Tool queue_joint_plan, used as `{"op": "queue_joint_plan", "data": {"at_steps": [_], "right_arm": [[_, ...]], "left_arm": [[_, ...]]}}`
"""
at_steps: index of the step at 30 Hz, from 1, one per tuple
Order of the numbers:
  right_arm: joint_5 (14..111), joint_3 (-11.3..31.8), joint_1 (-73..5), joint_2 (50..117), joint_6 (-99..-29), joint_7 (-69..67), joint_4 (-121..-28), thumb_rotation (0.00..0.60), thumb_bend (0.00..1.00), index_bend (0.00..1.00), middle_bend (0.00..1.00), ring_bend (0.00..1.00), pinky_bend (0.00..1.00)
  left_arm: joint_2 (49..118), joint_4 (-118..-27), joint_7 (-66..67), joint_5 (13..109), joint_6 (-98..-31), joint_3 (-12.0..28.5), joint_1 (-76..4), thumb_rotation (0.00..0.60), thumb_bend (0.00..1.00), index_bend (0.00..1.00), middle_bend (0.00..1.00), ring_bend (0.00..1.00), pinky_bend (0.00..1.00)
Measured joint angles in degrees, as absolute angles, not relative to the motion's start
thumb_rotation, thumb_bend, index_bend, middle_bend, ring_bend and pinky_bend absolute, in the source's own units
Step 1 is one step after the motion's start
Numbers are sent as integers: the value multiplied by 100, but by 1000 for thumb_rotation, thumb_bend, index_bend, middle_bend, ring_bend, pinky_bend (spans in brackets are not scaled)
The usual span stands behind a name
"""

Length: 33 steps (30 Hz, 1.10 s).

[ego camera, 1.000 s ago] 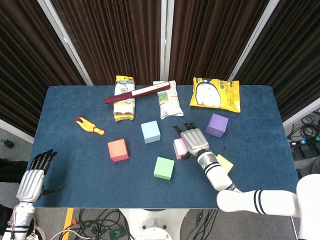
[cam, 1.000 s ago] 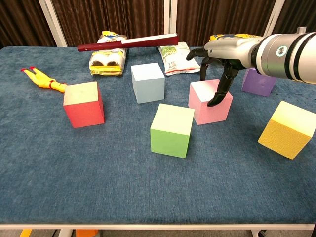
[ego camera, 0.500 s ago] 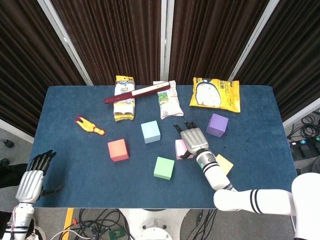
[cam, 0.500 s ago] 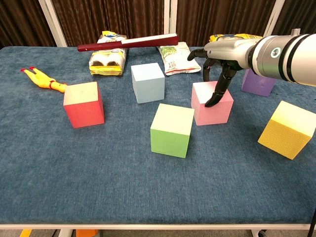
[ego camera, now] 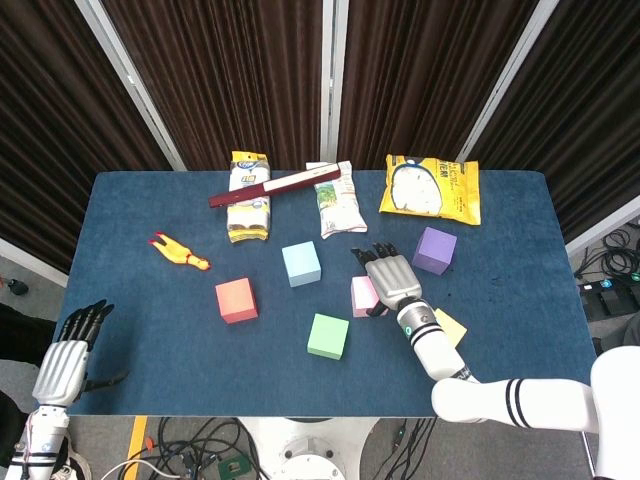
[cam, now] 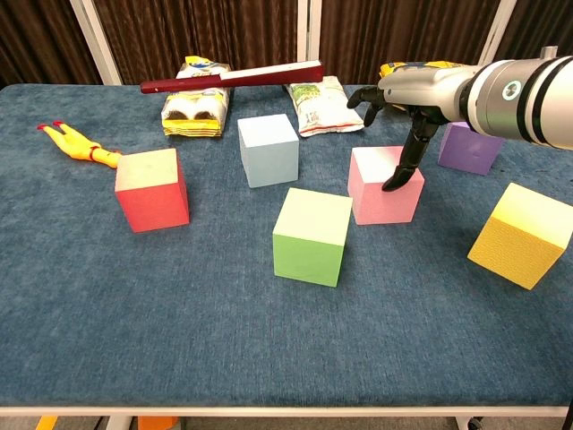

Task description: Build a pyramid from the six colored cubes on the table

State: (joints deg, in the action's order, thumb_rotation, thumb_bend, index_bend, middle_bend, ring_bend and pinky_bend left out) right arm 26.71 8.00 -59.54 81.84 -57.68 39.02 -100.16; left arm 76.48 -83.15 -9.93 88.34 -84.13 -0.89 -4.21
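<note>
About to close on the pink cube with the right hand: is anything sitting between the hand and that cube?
Nothing visible does. The right hand is over the pink cube, one fingertip at its top right edge. The green cube sits apart, front-left of it.

Right hand (cam: pixel 405 121) hangs over the pink cube (cam: pixel 385 184), a fingertip touching its top; green cube (cam: pixel 312 236) sits nearby.

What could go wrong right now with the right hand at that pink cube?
The right hand has only one finger on top of the pink cube, so it is not yet gripped and may slide or tip if pushed. The green cube sits close in front, so a shove could knock into it. The purple cube lies just behind the hand and could be bumped.
</note>
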Motion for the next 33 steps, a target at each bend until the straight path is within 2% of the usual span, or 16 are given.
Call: {"op": "queue_joint_plan", "data": {"at_steps": [8, 18, 24, 33], "right_arm": [[3081, 838, -5781, 7956, -5870, 3600, -10318, 600, 0, 0, 127, 0, 0], [3998, 918, -5528, 7363, -5913, 3166, -11485, 600, 0, 0, 209, 0, 0], [3843, 895, -5723, 7821, -5975, 3462, -11490, 600, 0, 0, 247, 0, 0], [2976, 878, -6130, 8695, -6535, 4308, -11205, 600, 0, 0, 285, 0, 0]], "left_arm": [[7641, -8350, -943, 8839, -8384, -82, -446, 600, 0, 86, 29, 0, 36], [7659, -8386, -882, 8847, -8379, -71, -465, 600, 0, 86, 29, 0, 37], [7637, -8399, -903, 8849, -8415, -82, -440, 600, 0, 86, 29, 0, 37], [7661, -8282, -1059, 8826, -8406, -102, -413, 600, 0, 86, 29, 0, 37]]}}
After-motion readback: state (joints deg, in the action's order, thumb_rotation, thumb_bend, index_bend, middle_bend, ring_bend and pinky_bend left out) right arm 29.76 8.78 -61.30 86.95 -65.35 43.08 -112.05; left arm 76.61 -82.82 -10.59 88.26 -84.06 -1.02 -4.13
